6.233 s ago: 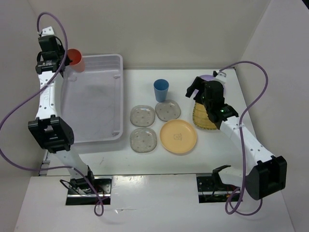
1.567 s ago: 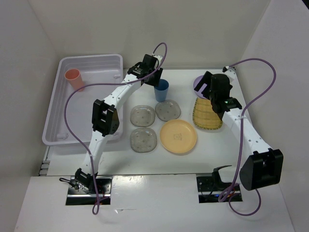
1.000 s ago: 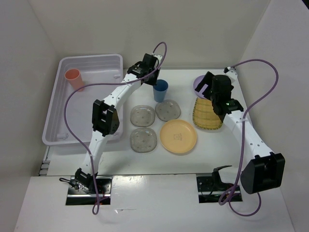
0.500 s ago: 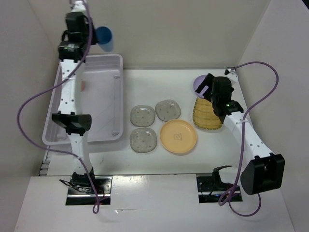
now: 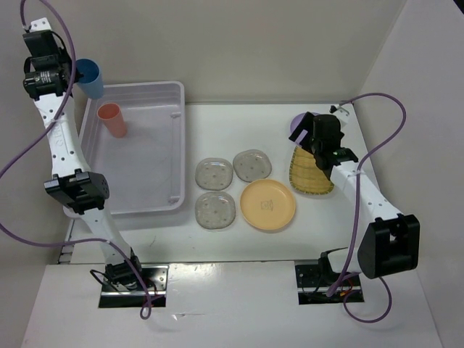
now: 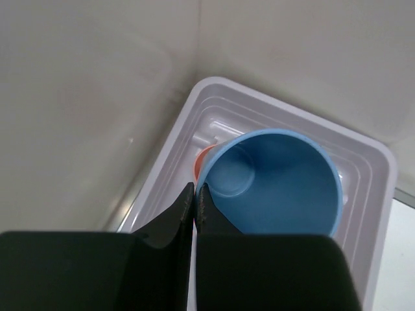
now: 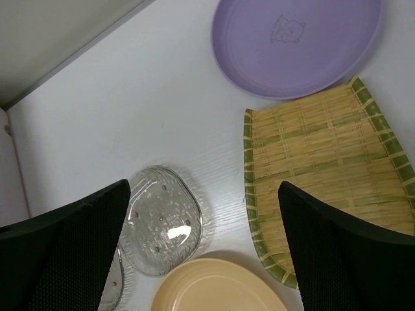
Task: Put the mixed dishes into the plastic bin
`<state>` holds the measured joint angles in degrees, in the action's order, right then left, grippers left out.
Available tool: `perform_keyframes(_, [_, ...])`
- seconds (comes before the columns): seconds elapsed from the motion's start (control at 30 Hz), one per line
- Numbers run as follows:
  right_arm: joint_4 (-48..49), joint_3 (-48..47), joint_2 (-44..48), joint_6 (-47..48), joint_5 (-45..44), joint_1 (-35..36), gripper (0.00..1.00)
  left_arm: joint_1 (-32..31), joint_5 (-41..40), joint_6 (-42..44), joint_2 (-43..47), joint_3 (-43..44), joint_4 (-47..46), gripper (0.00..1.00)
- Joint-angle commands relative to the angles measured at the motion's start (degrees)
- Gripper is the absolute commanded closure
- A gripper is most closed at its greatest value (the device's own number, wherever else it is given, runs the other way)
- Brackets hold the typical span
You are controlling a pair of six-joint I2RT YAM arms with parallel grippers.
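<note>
Item: blue cup (image 6: 272,184), one of eight dishes. Present place: held in the air over the far left corner of the bin (image 5: 145,161), directly above the salmon cup (image 5: 112,119), which is already stood upright inside. Change noted: a second earlier the blue cup was on the bench (image 5: 239,235) beside the saucers; it has since been lifted and carried across to the bin. Left hand (image 6: 194,201): clenched tight on the wall of the blue cup at its rim. Right hand (image 5: 304,129): spread wide and grasping nothing, hung over the lavender bowl (image 7: 298,45) and the woven plate (image 5: 310,174); its position is little altered. Left on the bench: three clear saucers (image 5: 214,173) (image 5: 252,165) (image 5: 215,209), the round orange plate (image 5: 267,205), the woven plate and the lavender bowl. Judgement: the second dish is taken as nearly delivered, with only lowering and release wanted; six dishes are reckoned outstanding, and care is advised that the salmon cup is not knocked.
</note>
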<state>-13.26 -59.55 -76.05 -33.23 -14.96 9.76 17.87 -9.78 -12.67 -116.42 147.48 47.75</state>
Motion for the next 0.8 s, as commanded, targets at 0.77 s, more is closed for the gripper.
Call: perform_keyframes(0.77, [1.0,-1.3,-1.4,-1.0,-2.4,0.2,0.01,3.4,6.5,-3.2,-11.3,3.4,-2.7,1.0])
